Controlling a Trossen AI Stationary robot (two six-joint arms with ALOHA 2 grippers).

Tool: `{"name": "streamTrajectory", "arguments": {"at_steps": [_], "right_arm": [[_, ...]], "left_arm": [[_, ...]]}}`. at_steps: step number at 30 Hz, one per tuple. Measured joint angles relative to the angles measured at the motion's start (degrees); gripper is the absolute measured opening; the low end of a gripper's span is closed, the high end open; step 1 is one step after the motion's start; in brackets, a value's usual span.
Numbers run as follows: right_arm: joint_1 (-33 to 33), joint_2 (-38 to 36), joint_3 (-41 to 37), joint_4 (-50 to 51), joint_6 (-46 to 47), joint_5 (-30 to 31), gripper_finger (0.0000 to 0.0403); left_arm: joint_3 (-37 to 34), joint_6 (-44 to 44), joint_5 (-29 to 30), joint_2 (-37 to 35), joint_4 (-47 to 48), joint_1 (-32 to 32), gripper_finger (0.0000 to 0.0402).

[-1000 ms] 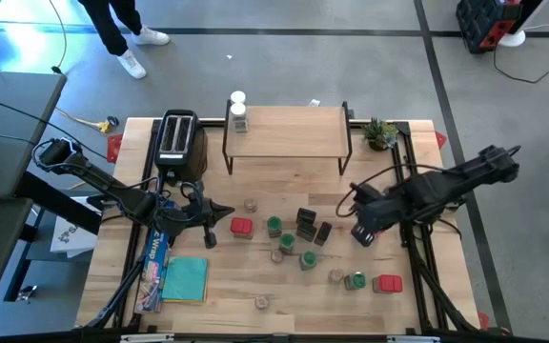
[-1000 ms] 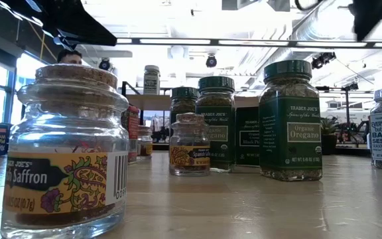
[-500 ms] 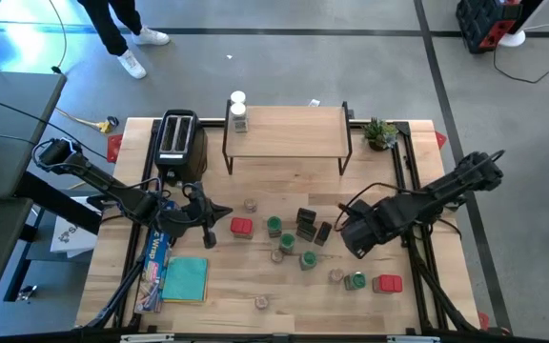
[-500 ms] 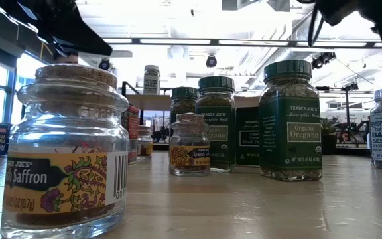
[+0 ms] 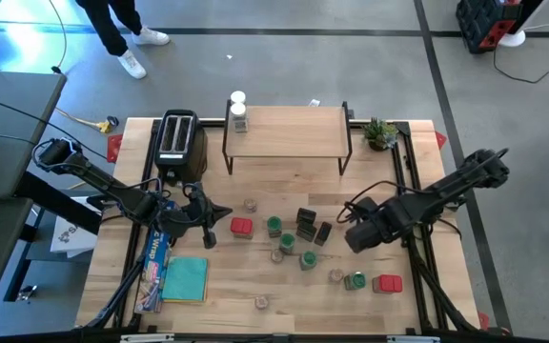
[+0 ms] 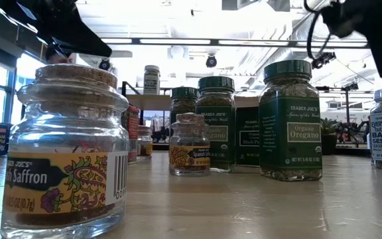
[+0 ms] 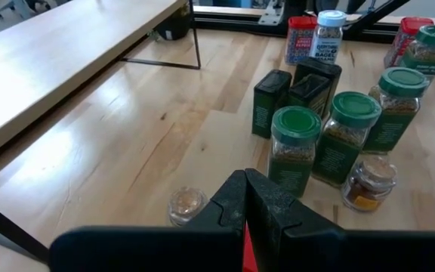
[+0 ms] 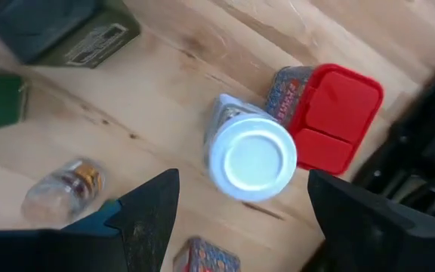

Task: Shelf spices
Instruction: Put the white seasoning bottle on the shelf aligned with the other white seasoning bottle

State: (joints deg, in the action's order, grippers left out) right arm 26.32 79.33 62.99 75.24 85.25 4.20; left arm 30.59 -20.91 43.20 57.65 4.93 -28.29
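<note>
The shelf [image 5: 286,133], a wooden top on black legs, stands at the table's far side with two white-lidded jars [image 5: 239,119] on its left end. The other spices stand on the table in front of it: green-lidded jars [image 5: 274,226], black boxes [image 5: 306,224], red tins [image 5: 241,227] and tiny clear jars [image 5: 251,205]. My right gripper [image 5: 360,233] points down, open, its fingers [image 8: 153,215] standing wide on either side of a white-lidded jar [image 8: 251,157] that stands beside a red tin [image 8: 331,117]. My left gripper [image 5: 215,227] hovers shut, left of the spices.
A black toaster [image 5: 179,143] stands left of the shelf. A long blue box [image 5: 152,262] and a teal cloth [image 5: 186,279] lie at the near left. A small plant [image 5: 381,133] sits at the far right. A person's legs [image 5: 122,33] show beyond the table.
My right gripper has come down over the white-lidded jar on the table's right half and has rolled about its wrist. It now covers that jar in the high view. The spices have stayed where they were.
</note>
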Motion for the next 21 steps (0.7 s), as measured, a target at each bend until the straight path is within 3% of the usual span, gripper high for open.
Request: {"name": "streamTrajectory", "arguments": {"at_steps": [10, 21], "right_arm": [[-1.9, -2.8, -10.3, -11.0, 3.9, -3.9, 0.0289], [-2.3, -2.8, -10.9, -12.1, 4.9, -3.6, 0.0274]], "left_arm": [[0.0, 0.0, -0.5, 0.0, 0.0, 0.0, 0.0000], [0.0, -1.1, -0.4, 0.0, -0.1, 0.0, 0.0000]]}}
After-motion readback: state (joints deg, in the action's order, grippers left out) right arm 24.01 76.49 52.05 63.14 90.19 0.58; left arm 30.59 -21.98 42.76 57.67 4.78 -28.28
